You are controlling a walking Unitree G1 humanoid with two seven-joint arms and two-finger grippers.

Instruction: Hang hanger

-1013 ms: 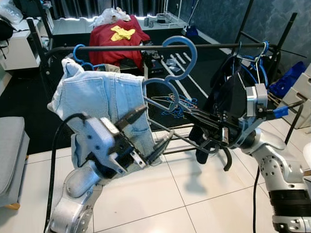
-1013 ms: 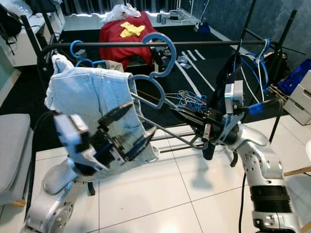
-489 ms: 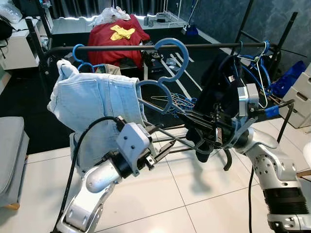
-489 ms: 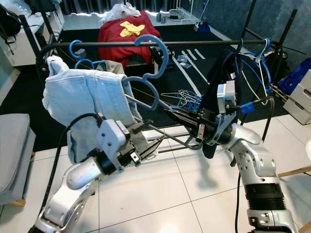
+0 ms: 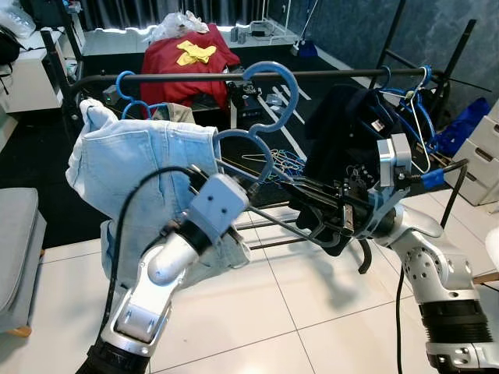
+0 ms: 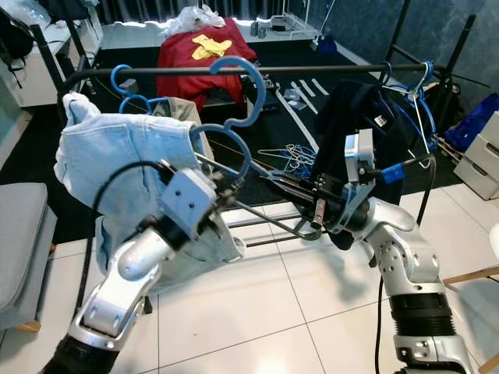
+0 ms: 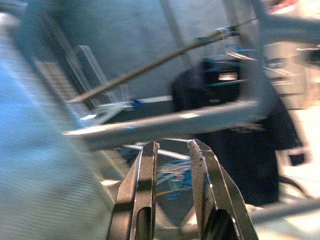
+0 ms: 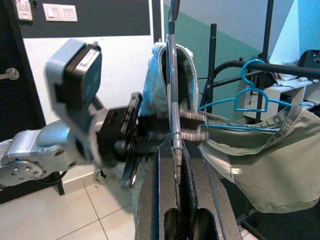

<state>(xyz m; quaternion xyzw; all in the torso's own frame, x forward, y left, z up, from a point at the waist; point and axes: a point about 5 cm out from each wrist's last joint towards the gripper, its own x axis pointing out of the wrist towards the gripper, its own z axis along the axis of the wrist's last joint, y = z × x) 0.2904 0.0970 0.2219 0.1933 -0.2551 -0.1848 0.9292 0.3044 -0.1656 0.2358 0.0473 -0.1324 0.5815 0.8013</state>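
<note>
rail point(image 5: 195, 76): spans the rack left to right | denim garment point(image 5: 148, 167): on the held hanger, in front of rail's left part | hanger point(image 5: 269, 105): hook just below rail's middle, right of denim | dark garment point(image 5: 343, 132): at rail's right end | loose hangers point(image 5: 284, 164): on floor behind rail | sofa point(image 5: 15, 249): far left

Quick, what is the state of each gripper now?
Left gripper: open, holding nothing, close beside the hanger's grey bar.
Right gripper: shut on the hanger carrying the denim garment.

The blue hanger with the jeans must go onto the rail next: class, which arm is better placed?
Right. The right gripper clamps the blue hanger near the rail; the left gripper sits open beside it.
</note>
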